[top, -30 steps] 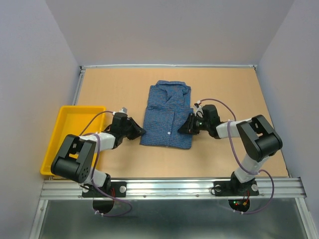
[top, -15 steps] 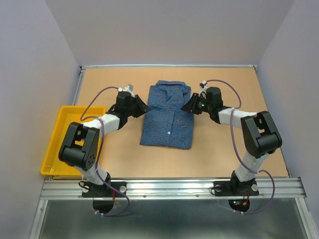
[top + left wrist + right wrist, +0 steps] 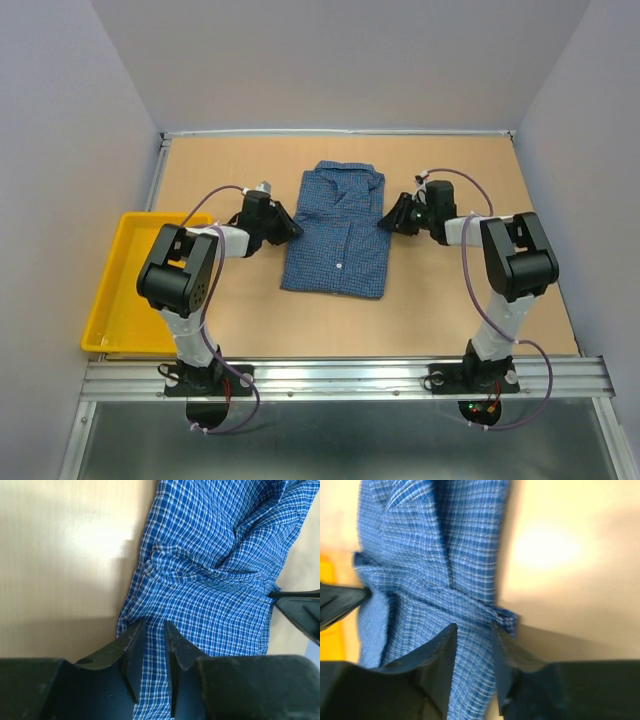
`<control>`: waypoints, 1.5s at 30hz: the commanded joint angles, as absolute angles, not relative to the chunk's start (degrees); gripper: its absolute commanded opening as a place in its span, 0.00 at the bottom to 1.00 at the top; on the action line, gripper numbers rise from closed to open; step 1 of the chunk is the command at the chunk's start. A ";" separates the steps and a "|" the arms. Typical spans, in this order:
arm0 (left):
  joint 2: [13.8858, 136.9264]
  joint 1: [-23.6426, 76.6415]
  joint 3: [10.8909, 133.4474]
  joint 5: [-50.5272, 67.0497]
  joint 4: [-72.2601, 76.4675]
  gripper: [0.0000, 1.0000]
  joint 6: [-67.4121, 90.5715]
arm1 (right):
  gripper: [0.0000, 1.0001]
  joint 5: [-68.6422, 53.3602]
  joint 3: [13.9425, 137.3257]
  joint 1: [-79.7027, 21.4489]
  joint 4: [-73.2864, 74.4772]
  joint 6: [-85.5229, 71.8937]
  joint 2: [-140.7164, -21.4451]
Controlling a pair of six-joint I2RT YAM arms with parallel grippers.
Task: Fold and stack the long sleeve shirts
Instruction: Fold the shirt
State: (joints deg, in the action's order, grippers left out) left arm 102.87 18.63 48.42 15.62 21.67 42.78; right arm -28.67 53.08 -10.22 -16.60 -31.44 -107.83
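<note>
Two slightly parted pairs, left fingers (image 3: 132,650) and right fingers (image 3: 442,655), at blue shirt (image 3: 338,235) sides

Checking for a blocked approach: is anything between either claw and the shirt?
Nothing visible. The left claw is at the left edge of the shirt, and the right claw is at its right edge.

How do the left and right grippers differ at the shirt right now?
The left gripper sits at the left edge of the shirt, jaws narrowly apart; the right gripper sits at its right edge, jaws wider apart. Both point inward over the cloth, roughly level with each other.
</note>
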 commanded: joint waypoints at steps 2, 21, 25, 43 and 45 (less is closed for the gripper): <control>93.44 18.46 45.62 10.91 17.41 0.36 41.05 | 0.50 -27.07 54.75 -10.19 -10.56 -22.86 -97.57; 68.72 24.34 28.30 6.16 2.99 0.90 46.76 | 0.46 1.56 48.43 -37.78 17.48 -14.50 -83.41; 73.29 24.43 28.21 4.57 4.12 0.70 45.70 | 0.43 4.04 49.48 -40.78 20.65 -14.94 -85.60; 101.25 16.63 61.23 0.44 -3.94 0.51 30.08 | 0.37 -2.82 66.70 -60.91 18.81 -29.53 -103.70; 101.34 15.04 68.27 -1.82 -5.62 0.58 29.01 | 0.38 1.65 71.25 -60.91 18.11 -29.18 -105.99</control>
State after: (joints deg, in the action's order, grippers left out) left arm 101.91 19.27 58.37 3.18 0.23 35.00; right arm -0.47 64.05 -60.64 19.46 -26.06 -103.26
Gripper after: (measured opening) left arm 0.525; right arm 0.373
